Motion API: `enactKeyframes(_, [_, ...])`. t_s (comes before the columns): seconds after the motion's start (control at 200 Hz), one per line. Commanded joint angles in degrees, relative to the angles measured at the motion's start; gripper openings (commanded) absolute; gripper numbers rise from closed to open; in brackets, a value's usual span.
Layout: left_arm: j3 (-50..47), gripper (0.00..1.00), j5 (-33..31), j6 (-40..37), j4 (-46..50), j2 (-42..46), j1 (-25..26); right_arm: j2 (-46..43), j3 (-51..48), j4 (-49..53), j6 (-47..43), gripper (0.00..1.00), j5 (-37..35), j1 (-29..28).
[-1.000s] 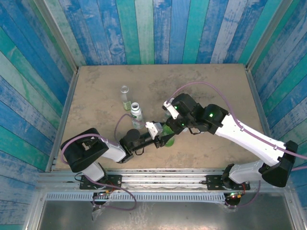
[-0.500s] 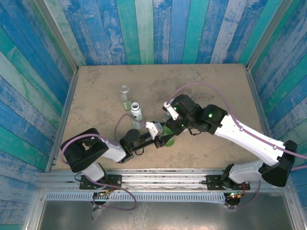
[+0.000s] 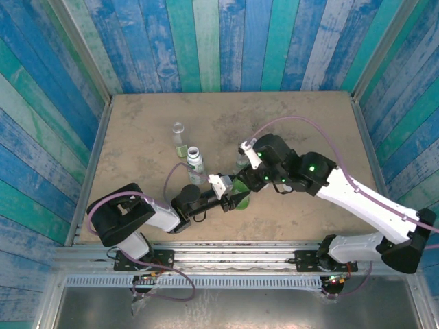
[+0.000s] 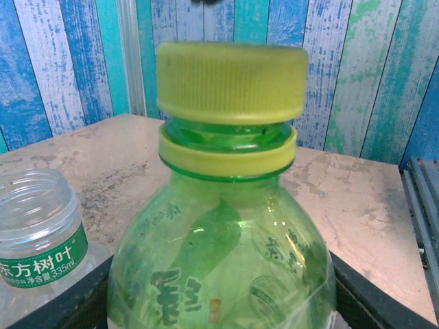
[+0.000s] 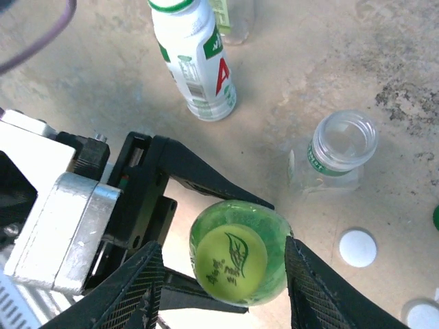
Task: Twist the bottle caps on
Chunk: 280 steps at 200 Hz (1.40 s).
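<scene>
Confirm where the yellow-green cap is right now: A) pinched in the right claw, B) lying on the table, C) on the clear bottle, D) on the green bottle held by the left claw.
D: the yellow-green cap sits on the neck of the green bottle, which the left claw grips, while the clear bottle beside it stands open.

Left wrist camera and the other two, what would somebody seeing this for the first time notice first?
The green bottle with a yellow-green cap on top looms close in the left wrist view, clamped by the left gripper near the front middle of the table. Seen from above, the open right gripper straddles that cap. Close beside stands an uncapped clear bottle, with a white cap lying loose nearby.
</scene>
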State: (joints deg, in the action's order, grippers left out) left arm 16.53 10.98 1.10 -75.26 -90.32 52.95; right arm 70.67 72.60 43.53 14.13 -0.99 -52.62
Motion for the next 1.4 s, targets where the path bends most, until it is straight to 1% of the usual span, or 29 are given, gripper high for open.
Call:
enactKeyframes(0.0, [-0.18,0.63,-0.34,-0.90,1.26,-0.64,0.15,-2.58,-3.37,-4.45,2.84,0.43,5.54,2.90])
enactKeyframes(0.095, [-0.08,0.63,-0.09,-0.75,1.24,-0.47,0.22,-2.74,-5.03,-5.11,3.53,0.35,10.47,5.63])
enactKeyframes(0.27, [0.05,0.62,0.00,-0.84,1.53,-0.46,0.22,-1.52,-6.22,-4.93,3.34,0.27,14.91,7.34])
enactKeyframes(0.38, [0.25,0.61,0.30,-0.57,1.52,-0.55,0.18,-1.12,-6.80,-4.42,3.27,0.22,16.57,8.72])
enactKeyframes(0.621, [0.40,0.61,0.26,-0.41,1.52,-0.63,0.23,-1.25,-8.76,-3.48,2.18,0.17,19.76,11.10])
enactKeyframes(0.711, [0.60,0.60,-0.30,0.12,2.43,-0.47,0.22,-1.41,-9.29,-2.85,1.65,0.10,21.64,11.39])
enactKeyframes(0.876, [1.05,0.60,-0.52,0.65,2.66,-0.82,0.22,-2.67,-10.17,-0.90,1.51,0.12,28.05,11.28])
enactKeyframes(1.061, [1.01,0.60,-0.61,0.93,3.18,-0.78,0.22,-4.26,-10.14,-1.20,1.51,0.14,31.56,9.25])
enactKeyframes(1.126, [1.00,0.60,-0.45,0.84,3.27,-0.82,0.18,-5.13,-9.85,-2.37,1.60,0.15,30.93,9.12])
enactKeyframes(1.227, [0.80,0.60,-0.26,0.74,2.95,-0.69,0.23,-6.31,-9.33,-3.10,1.82,0.16,26.33,9.57])
enactKeyframes(1.292, [0.61,0.60,-0.43,0.49,2.68,-0.58,0.22,-6.51,-8.58,-3.26,2.06,0.16,24.91,10.78])
enactKeyframes(1.397, [0.27,0.60,-0.61,0.35,2.84,-0.46,0.22,-6.52,-8.09,-5.31,2.52,0.24,24.46,12.48])
